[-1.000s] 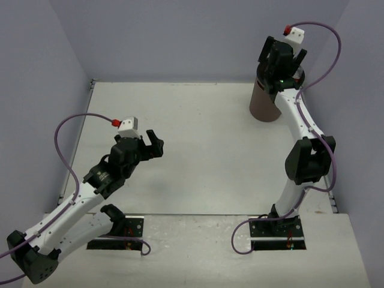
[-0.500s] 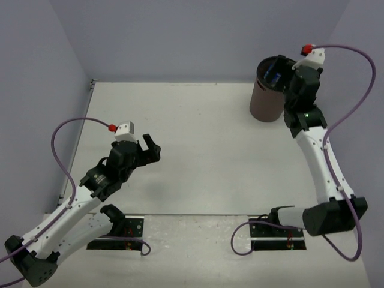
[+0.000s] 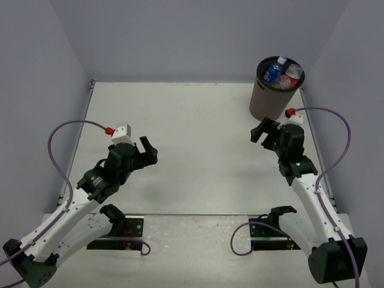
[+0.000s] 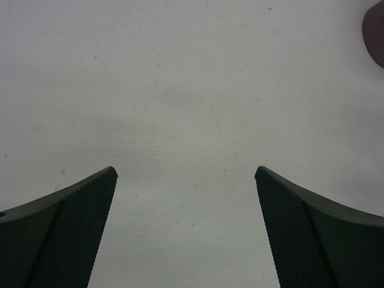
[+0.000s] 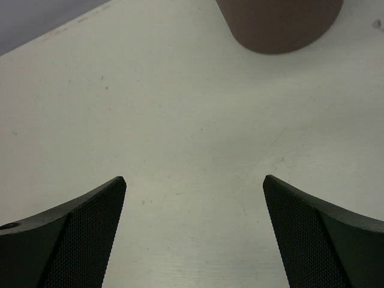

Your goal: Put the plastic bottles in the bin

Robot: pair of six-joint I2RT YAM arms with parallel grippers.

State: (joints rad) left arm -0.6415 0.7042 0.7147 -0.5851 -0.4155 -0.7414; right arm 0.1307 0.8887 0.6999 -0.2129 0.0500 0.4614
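Note:
The dark-brown bin [image 3: 267, 102] stands at the back right of the table. Inside its mouth lie plastic bottles: a blue-label one [image 3: 273, 71] and a clear red-label one [image 3: 290, 77]; others are hidden below. No bottle shows on the table. My right gripper [image 3: 261, 131] is open and empty, in front of the bin and to its left. The bin's base shows at the top of the right wrist view [image 5: 279, 24]. My left gripper [image 3: 150, 152] is open and empty over the left half of the table. The bin's edge shows in the left wrist view [image 4: 375, 30].
Grey walls close the table at the back and both sides. The table's [image 3: 198, 138] near edge runs just ahead of the two arm bases [image 3: 117, 231]. Purple cables loop off both wrists.
My right arm has drawn back from over the bin and come down in front of it, uncovering the bottles inside. My left gripper has pulled back slightly.

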